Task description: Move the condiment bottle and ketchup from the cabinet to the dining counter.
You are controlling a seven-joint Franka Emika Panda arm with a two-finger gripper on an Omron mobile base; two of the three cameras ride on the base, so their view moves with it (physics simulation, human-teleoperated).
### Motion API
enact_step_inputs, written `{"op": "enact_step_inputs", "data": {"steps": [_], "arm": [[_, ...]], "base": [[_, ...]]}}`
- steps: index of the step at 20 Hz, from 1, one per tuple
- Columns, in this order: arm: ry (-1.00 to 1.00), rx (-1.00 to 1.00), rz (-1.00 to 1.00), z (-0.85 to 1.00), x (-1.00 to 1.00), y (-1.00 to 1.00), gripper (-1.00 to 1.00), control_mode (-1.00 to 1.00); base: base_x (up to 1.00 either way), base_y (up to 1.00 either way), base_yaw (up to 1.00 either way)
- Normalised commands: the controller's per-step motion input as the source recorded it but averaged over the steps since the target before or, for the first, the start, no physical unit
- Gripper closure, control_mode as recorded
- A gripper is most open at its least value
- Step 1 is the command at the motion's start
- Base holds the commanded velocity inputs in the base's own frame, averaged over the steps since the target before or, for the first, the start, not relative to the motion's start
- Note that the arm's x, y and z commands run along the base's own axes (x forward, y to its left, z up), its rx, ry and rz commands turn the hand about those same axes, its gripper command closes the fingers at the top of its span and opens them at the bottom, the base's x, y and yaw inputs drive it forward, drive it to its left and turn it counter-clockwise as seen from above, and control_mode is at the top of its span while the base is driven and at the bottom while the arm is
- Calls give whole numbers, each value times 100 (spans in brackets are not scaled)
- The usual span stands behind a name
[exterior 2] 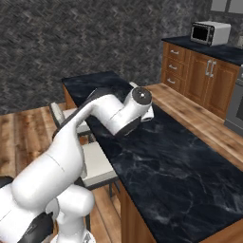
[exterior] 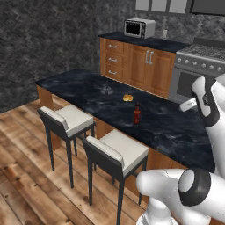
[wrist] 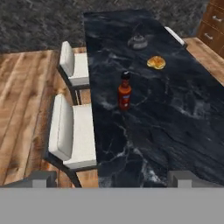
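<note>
- Gripper (wrist: pixel 112 178): jaws spread wide, nothing between them; the two finger tips (wrist: pixel 40 178) rise at the bottom of the hand view, well apart from the bottle ahead of them
- Condiment bottle (wrist: pixel 124 91): dark brown-red, narrow neck, dark cap; upright on the dining counter (wrist: pixel 175 122), toward the edge that faces the stools, touching nothing else; in the left base view it stands near mid-counter (exterior: pixel 136 114)
- Dining counter (exterior: pixel 83 85): long black slab with pale marble veins on a wooden base
- Small orange-yellow item (wrist: pixel 156 62): lies on the counter beyond the bottle, apart from it; too small to identify
- Grey low object with a thin upright stem (wrist: pixel 138 41): on the counter farther along, past the orange item; kind cannot be told
- Bar stools, two, white cushions on dark frames: near one (exterior: pixel 116 154), far one (exterior: pixel 67 119), side by side along the counter's edge
- Toaster oven (exterior: pixel 139 28): on the far black countertop above low wooden drawer cabinets (exterior: pixel 138 64)
- Floor (exterior: pixel 26 176): wooden planks
</note>
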Motion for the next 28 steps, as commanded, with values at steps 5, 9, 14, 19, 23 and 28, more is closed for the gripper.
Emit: {"op": "enact_step_inputs", "data": {"steps": [5, 9, 14, 19, 23, 28], "arm": [[15, -11, -30, 29, -44, 18, -100, -100], [23, 0, -39, 19, -51, 12, -100, -100], [18, 0, -34, 24, -51, 6, -100, -100], [2, -5, -29, 18, -52, 24, -100, -100], [0, -5, -20, 7, -36, 28, -100, -100], [0, -6, -3, 0, -14, 22, -100, -100]], "base": [[0, 0, 0], [0, 0, 0], [0, 0, 0], [0, 0, 0], [0, 0, 0], [0, 0, 0]]}}
